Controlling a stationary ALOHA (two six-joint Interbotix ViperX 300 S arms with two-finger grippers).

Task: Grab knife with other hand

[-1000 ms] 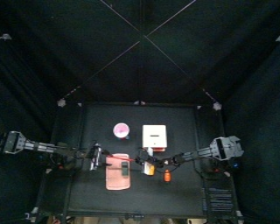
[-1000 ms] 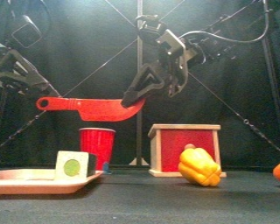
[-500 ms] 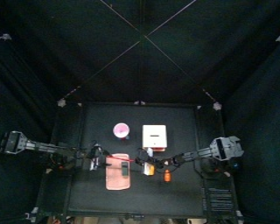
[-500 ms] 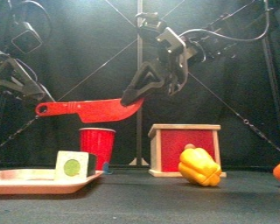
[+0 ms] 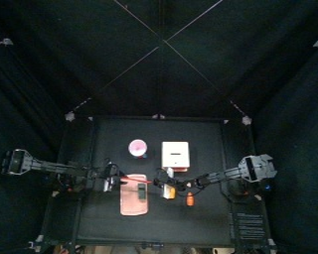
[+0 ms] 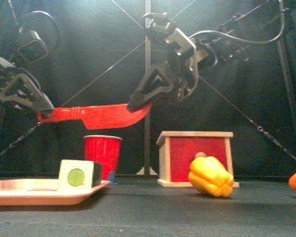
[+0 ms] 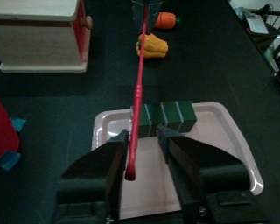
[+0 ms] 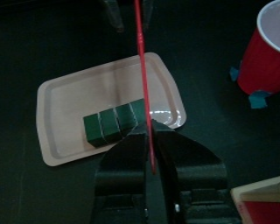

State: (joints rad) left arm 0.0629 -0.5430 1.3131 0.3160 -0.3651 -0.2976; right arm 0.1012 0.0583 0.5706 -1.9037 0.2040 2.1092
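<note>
Red toy knife (image 6: 95,114), broad flat blade and slim handle, held level above the pink tray: right pincer (image 6: 148,94) clamps its blade tip, left pincer (image 6: 34,104) half-open astride its handle.

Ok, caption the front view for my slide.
Right gripper holds red knife aloft; left gripper closes around its handle.

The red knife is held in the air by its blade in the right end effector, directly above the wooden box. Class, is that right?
Not quite. The red knife hangs above the pink tray, not the wooden box; the right wrist view shows it. The right end effector does hold its blade.
</note>
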